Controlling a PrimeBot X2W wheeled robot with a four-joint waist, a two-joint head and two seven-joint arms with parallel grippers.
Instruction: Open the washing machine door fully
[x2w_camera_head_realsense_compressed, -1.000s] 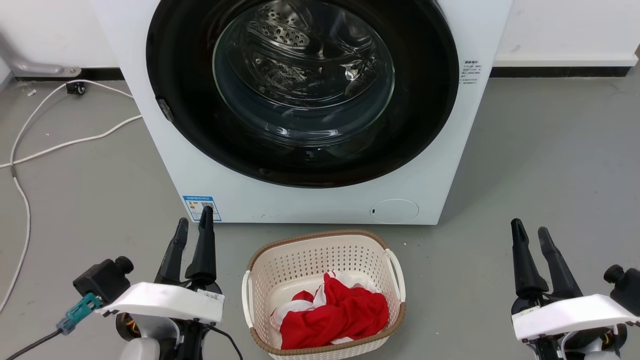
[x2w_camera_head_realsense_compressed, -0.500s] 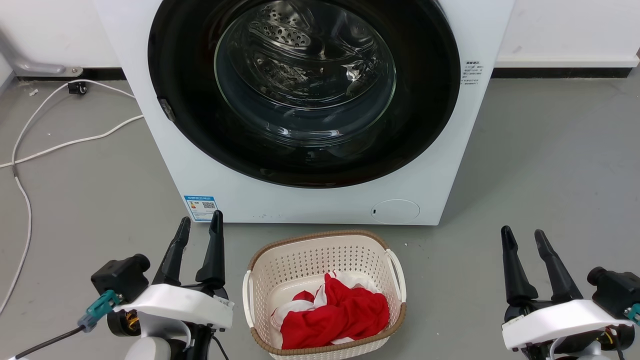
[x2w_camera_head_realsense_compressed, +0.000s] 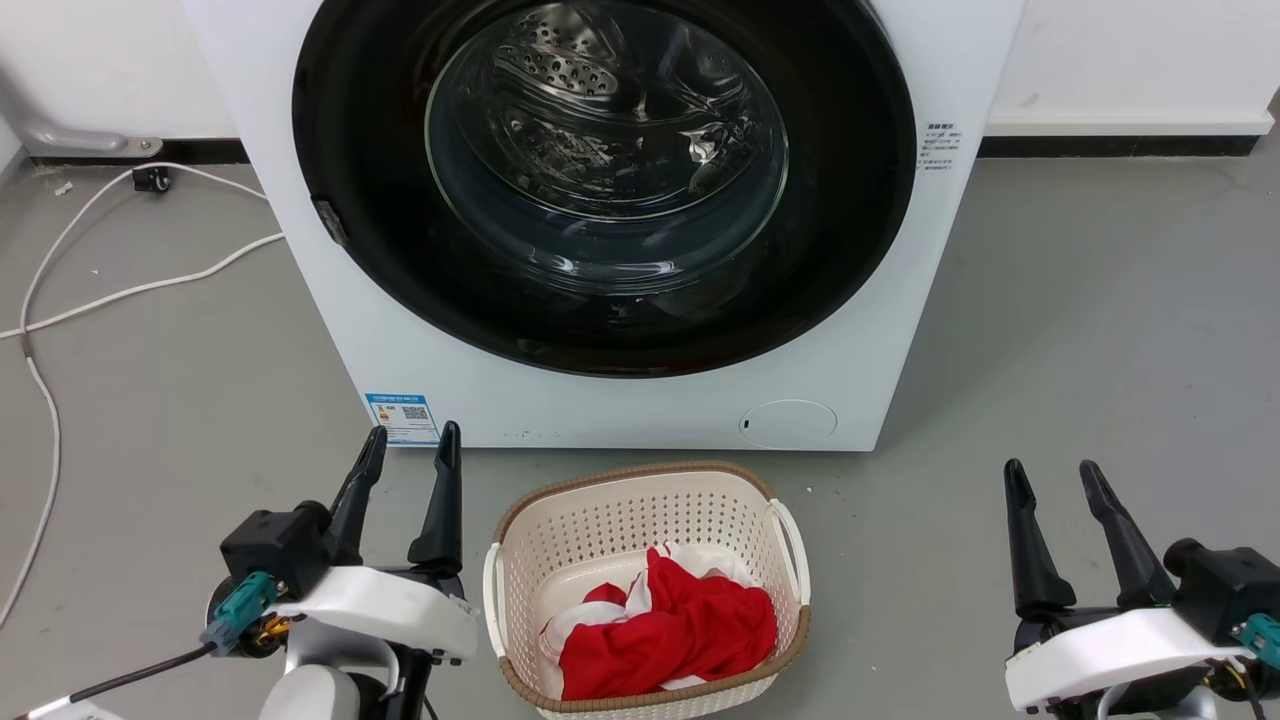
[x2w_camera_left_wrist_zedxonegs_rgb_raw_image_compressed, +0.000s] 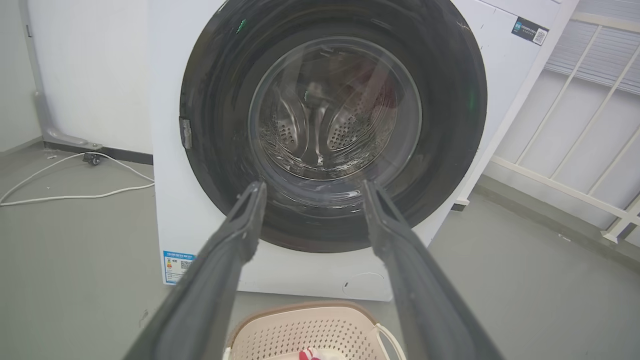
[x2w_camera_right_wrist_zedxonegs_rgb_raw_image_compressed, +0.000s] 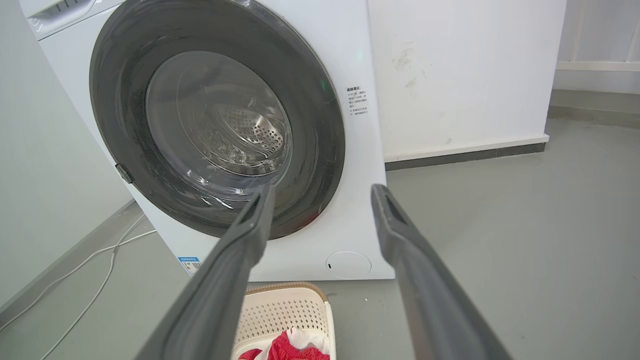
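Grey floor (x2w_camera_head_realsense_compressed: 1100, 300); basket (x2w_camera_head_realsense_compressed: 620, 520) before washing machine (x2w_camera_head_realsense_compressed: 620, 410)

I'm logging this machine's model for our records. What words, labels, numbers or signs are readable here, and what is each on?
Nothing here can be quoted; every text is too small or blurred.
Blue label sticker, lower left of the washing machine front: print and a QR code, too small to read.
Small dark printed notice, right of the washing machine door: too small to read.
Dark sticker, upper right of the front: QR code, print blurred.
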